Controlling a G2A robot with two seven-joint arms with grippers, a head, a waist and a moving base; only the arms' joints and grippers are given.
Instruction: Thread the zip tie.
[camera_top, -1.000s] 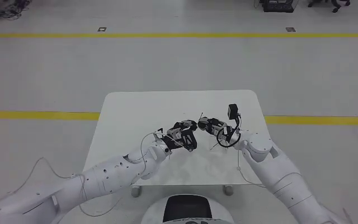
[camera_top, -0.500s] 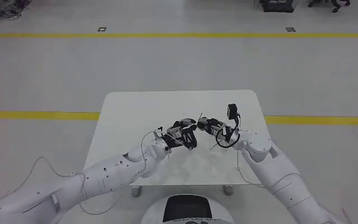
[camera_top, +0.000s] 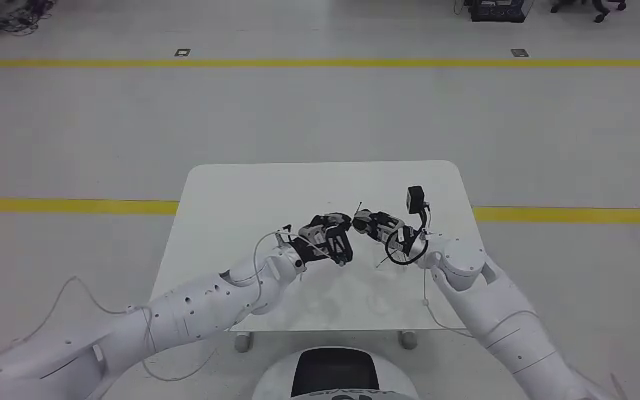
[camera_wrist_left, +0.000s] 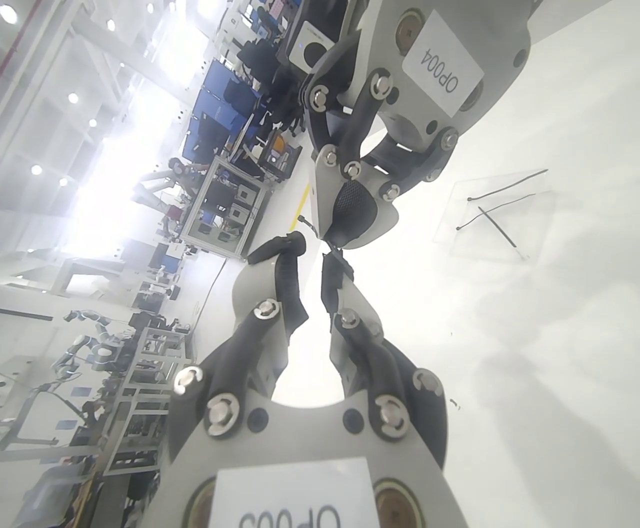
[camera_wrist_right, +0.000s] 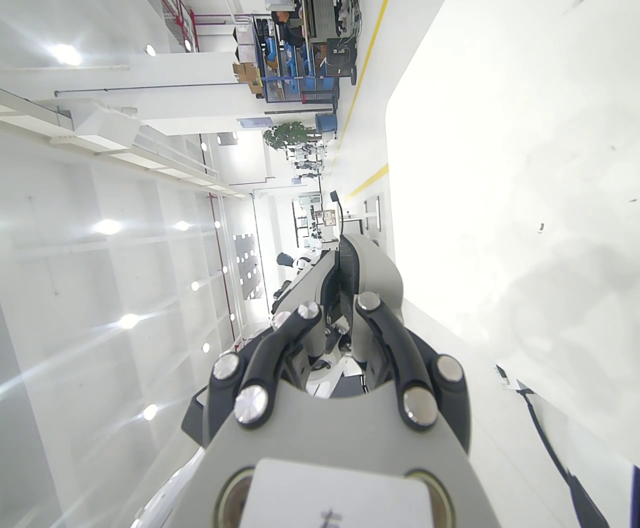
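Note:
Above the middle of the white table my two grippers meet tip to tip. My right gripper is shut on a thin black zip tie, whose end sticks out past its fingertips. Seen in the left wrist view, the right gripper pinches the zip tie just in front of my left gripper. The left gripper's fingers stand a narrow gap apart, open, one fingertip right at the tie. From above, the tie points away from the left gripper and right gripper.
A clear sheet lies flat on the table under the right gripper, with a few spare black zip ties on it. A small black box stands up near the right wrist. The table's far half is bare.
Hardly anything differs; the left gripper has edged very slightly toward the right gripper, which holds still with the zip tie.

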